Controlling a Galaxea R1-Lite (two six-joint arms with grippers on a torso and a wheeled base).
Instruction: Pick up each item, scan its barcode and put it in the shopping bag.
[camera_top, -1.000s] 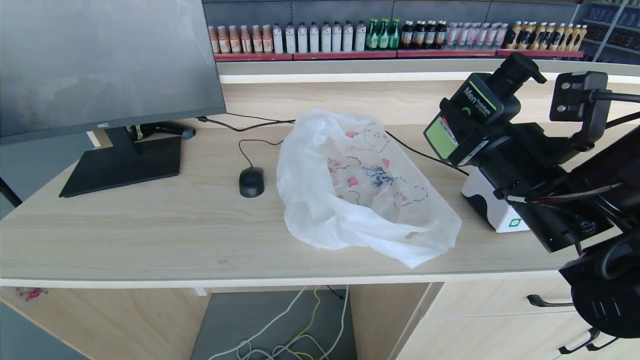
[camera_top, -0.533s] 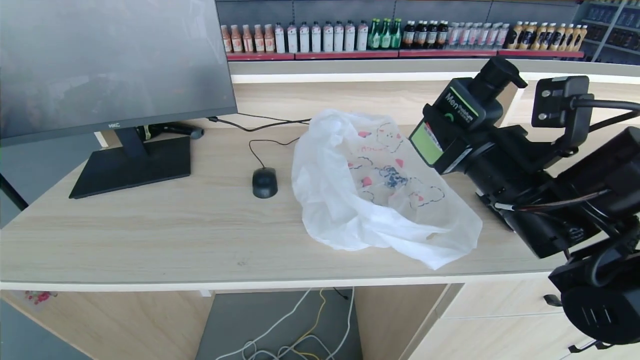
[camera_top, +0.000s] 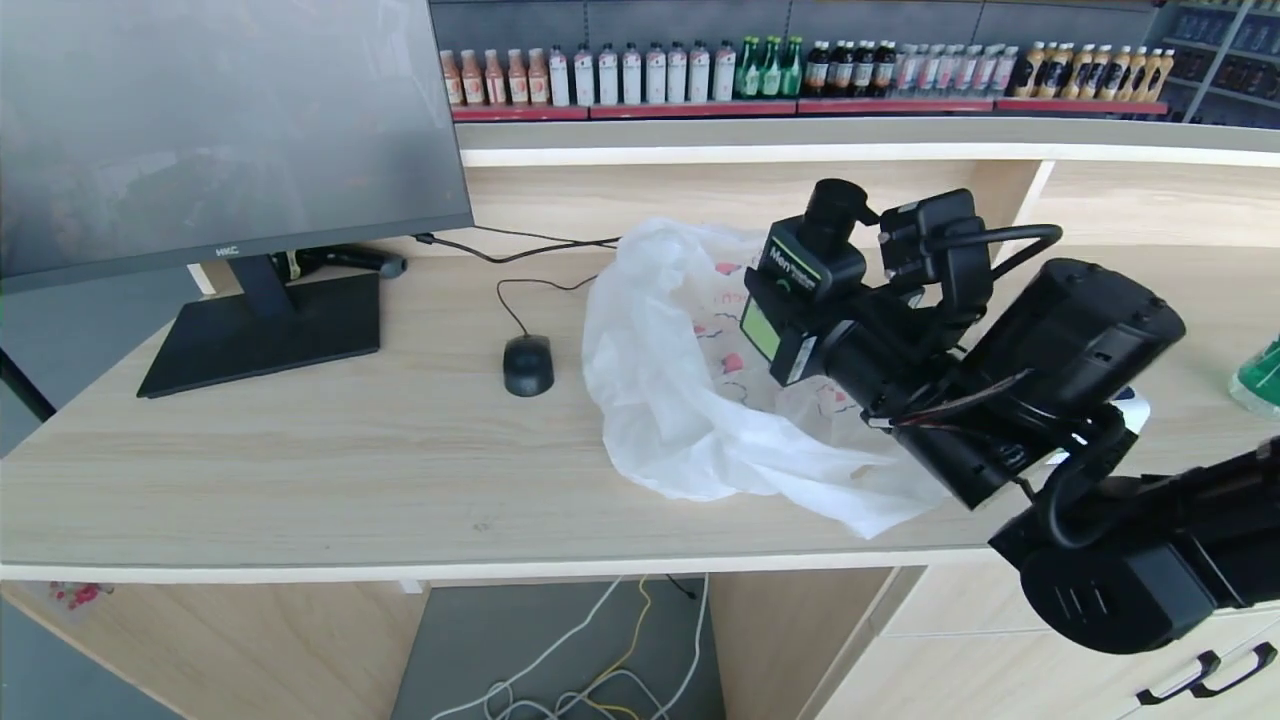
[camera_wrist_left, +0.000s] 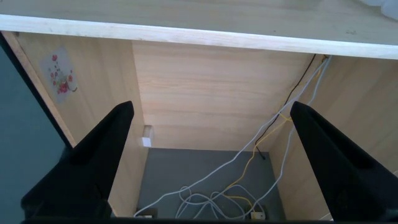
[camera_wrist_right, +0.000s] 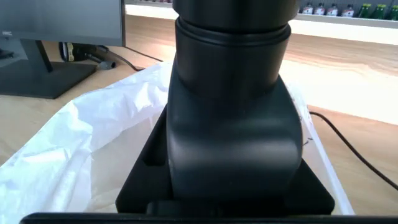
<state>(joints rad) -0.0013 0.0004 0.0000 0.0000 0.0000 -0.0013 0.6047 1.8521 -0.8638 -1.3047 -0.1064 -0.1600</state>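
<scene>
I see the shopping bag (camera_top: 680, 420) lying midway along the counter (camera_top: 300, 470), the mouse (camera_top: 528, 365) just left of it, the monitor (camera_top: 220, 130) farther left and toward the back, the bottle (camera_top: 795, 275) in my right gripper (camera_top: 845, 340) above the bag, and drink shelves (camera_top: 800, 70) behind the counter.

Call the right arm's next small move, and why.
Probably lower the right gripper a little toward the shopping bag. It holds the black bottle over the bag, which lies slumped on the counter, and the bag's opening is hard to make out.
</scene>
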